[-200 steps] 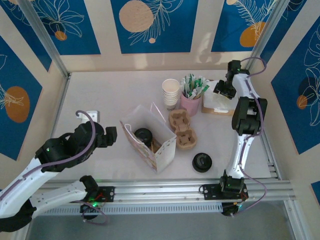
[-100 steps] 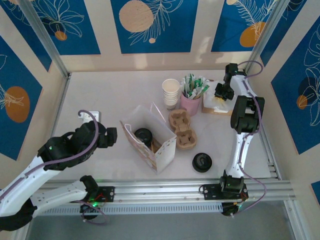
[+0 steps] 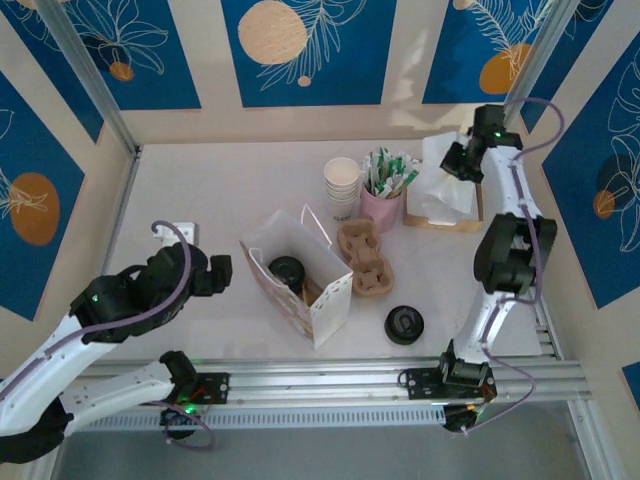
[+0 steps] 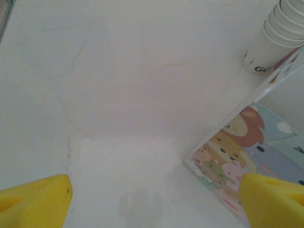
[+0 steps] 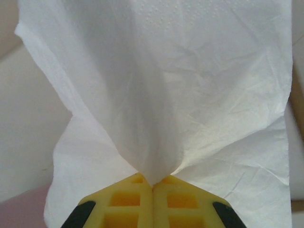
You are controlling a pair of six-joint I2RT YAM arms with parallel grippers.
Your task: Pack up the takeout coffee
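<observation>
The takeout coffee [image 3: 287, 269], a cup with a round black lid, stands inside the open printed paper bag [image 3: 322, 305] at mid-table. My left gripper [image 3: 222, 271] hovers open just left of the bag; its yellow fingertips [image 4: 33, 202] frame bare table, with the bag's cartoon side [image 4: 247, 142] at the right. At the back right, my right gripper [image 3: 457, 163] is shut on a white napkin [image 3: 440, 185] lifted off the napkin pile. In the right wrist view the napkin [image 5: 156, 85] fans out from the closed right gripper [image 5: 152, 184].
A stack of cream paper cups [image 3: 342, 185] and a pink cup of sachets [image 3: 382, 205] stand behind the bag. A cardboard cup carrier [image 3: 365, 258] lies to its right. A loose black lid piece [image 3: 404, 324] sits near the front. A wooden napkin tray [image 3: 472, 222] is back right.
My right gripper has shut on a napkin and risen toward the back wall, pulling the napkin up. The left arm has barely shifted.
</observation>
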